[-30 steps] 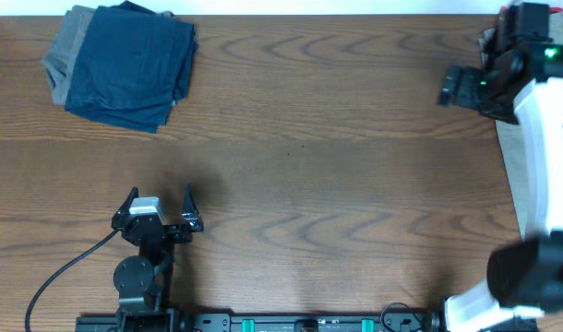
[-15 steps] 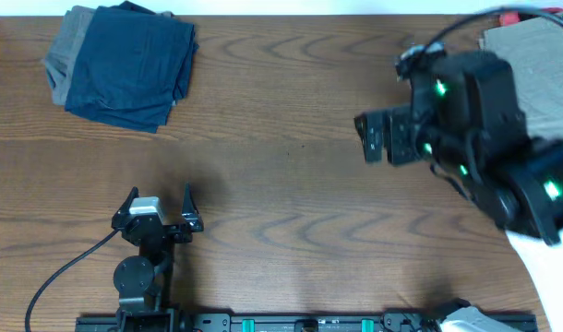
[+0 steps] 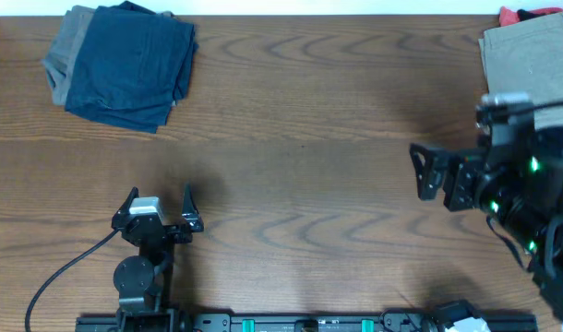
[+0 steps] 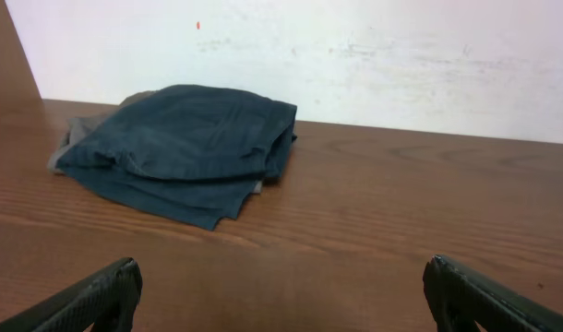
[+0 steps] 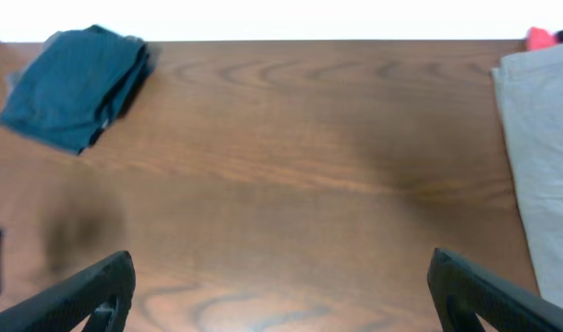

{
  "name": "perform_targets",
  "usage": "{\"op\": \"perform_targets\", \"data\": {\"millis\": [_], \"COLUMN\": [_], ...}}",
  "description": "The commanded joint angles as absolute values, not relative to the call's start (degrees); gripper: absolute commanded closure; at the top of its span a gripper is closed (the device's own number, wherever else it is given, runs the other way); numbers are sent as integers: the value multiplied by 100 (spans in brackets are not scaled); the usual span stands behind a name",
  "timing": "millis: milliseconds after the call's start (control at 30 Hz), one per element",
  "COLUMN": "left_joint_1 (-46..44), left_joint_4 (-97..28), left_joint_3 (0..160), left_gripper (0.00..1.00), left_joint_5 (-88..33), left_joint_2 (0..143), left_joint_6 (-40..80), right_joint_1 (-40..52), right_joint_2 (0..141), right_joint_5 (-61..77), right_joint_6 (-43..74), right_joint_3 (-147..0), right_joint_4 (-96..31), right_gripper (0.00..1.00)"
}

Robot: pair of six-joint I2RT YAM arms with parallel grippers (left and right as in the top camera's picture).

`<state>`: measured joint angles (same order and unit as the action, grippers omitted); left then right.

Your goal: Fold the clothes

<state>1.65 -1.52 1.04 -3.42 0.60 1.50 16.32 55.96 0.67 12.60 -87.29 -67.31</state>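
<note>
A folded dark navy-blue pair of shorts [image 3: 129, 65] lies at the far left of the table, on top of an olive-grey pair [image 3: 62, 51] whose edge shows at its left. A tan-khaki pair [image 3: 531, 60] lies flat at the far right. My left gripper [image 3: 159, 195] is open and empty near the front left, facing the navy pair [image 4: 185, 143]. My right gripper [image 3: 420, 172] is open and empty over bare wood at the right, pointing left. The right wrist view shows the navy pair [image 5: 74, 88] far off and the tan-khaki cloth [image 5: 545, 138] at its right edge.
A red item [image 3: 521, 14] lies at the far right corner behind the tan-khaki pair and also shows in the right wrist view [image 5: 540, 39]. A black cable [image 3: 55, 272] runs from the left arm's wrist. The white wall [image 4: 355, 55] stands behind the table.
My right arm has swung from the far right corner out over the table, then down toward the front right. The tan-khaki pair is now partly uncovered. The left arm has not moved.
</note>
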Motion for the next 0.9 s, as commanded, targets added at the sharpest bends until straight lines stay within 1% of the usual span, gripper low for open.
{"op": "perform_targets", "data": {"millis": [0, 233, 433, 667, 867], "left_joint_1": [169, 169, 169, 169, 169], "left_joint_4": [-381, -381, -381, -381, -381], "left_joint_3": [23, 23, 23, 23, 23], "left_gripper": [2, 2, 2, 2, 2], "left_joint_5": [-294, -294, -296, -294, -296], "left_joint_2": [23, 23, 23, 23, 23], "left_joint_6": [158, 158, 158, 158, 158], "right_joint_1": [1317, 1146, 869, 222, 38], "right_joint_2": [4886, 3168, 1798, 932, 408], "right_joint_5": [292, 519, 768, 1400, 1811], "right_joint_6": [1271, 1122, 1107, 1107, 1107], "right_joint_3": [-7699, -5483, -3809, -2281, -1243], "right_joint_4": [-6139, -4491, -3382, -2519, -1778], "right_gripper": [1, 1, 1, 1, 1]}}
